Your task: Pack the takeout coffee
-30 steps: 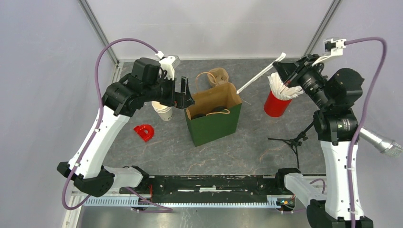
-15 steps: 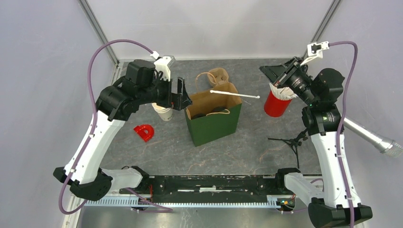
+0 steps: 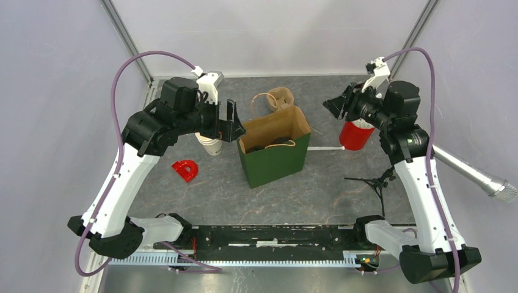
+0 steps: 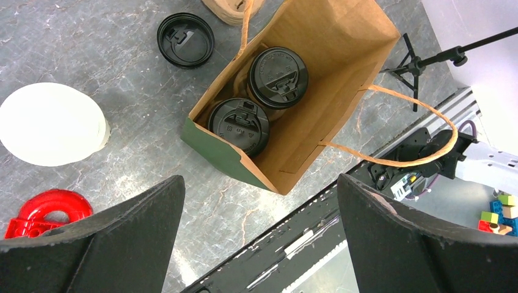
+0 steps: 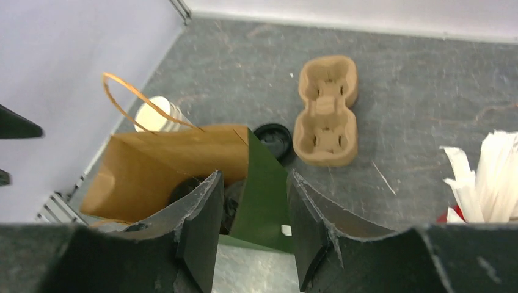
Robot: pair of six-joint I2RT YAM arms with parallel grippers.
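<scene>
The bag (image 4: 342, 36) stands open-mouthed just below the left pincer (image 4: 259, 183), its green near rim under the gap between the fingers, with bare desk (image 4: 122, 85) on the near side. To that pincer's left, a stack of cups (image 4: 52, 125) sits close beside the bag. Farther ahead a loose lid (image 4: 185, 39) lies flat.

The left arm is folded over this corner with its wrist turned down. Its pincer is spread wide and holds nothing.

The right arm bends over the red cup (image 3: 353, 137). Its pincer (image 5: 253, 177) points at the bag's green side — fingers parted, nothing between them. Below it a straw (image 3: 324, 148) lies on the desk between bag and red cup. Ahead of it a carrier (image 5: 325, 113) rests behind the bag.

The coffee (image 4: 278, 76) stands upright inside the bag, beneath the left pincer, side by side with a second lidded cup (image 4: 239, 125). Their black lids show — and parts of the brown sides below.
</scene>
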